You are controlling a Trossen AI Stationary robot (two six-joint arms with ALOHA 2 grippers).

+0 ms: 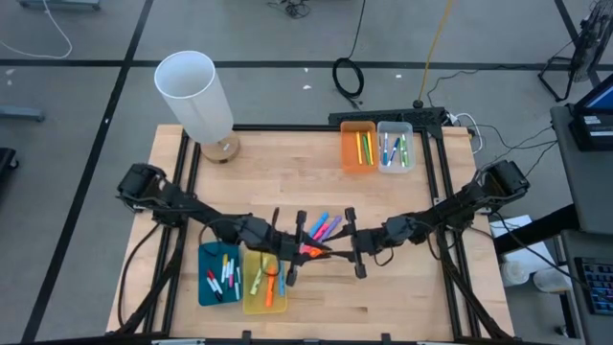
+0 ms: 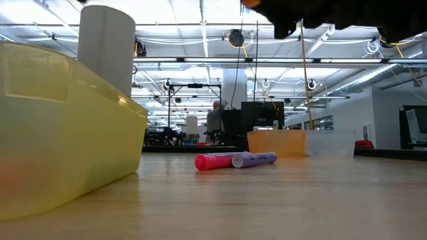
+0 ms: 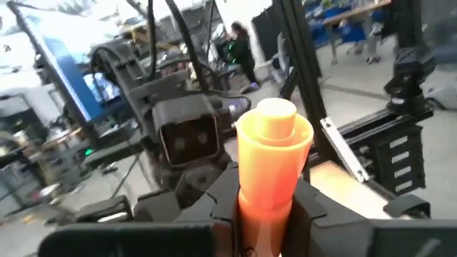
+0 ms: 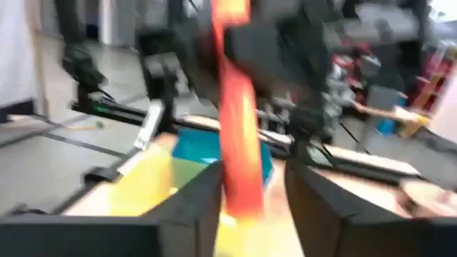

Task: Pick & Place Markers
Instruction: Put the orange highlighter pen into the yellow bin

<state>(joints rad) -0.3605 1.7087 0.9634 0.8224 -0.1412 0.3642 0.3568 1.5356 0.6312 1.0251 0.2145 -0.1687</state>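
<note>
An orange marker [image 1: 312,251] hangs in the air over the table's middle, between my two grippers. My left gripper [image 1: 292,257] is shut on it; in the left wrist view [image 3: 268,203] the marker [image 3: 273,153] stands up across the fingers. My right gripper [image 1: 347,247] faces it, open, its fingers [image 4: 207,207] standing on either side of the marker [image 4: 238,135]; whether they touch it, I cannot tell. Blue, pink and purple markers [image 1: 324,227] lie flat on the table just beyond; the pink and purple ones [image 2: 235,161] also show in the low view. My left gripper pinches the orange marker's body [image 3: 265,193] between its two fingers, with one end pointing up and the other down. The fingers lie across the marker, coming level from the table's left. The marker is lifted clear of the table.
A teal bin [image 1: 206,283] and a yellow bin [image 1: 251,297], both with markers in them, sit at the near edge below the left arm. An orange bin [image 1: 347,153] and a clear bin [image 1: 410,144] with markers stand at the far edge. A white cylinder [image 1: 194,94] rises at far left.
</note>
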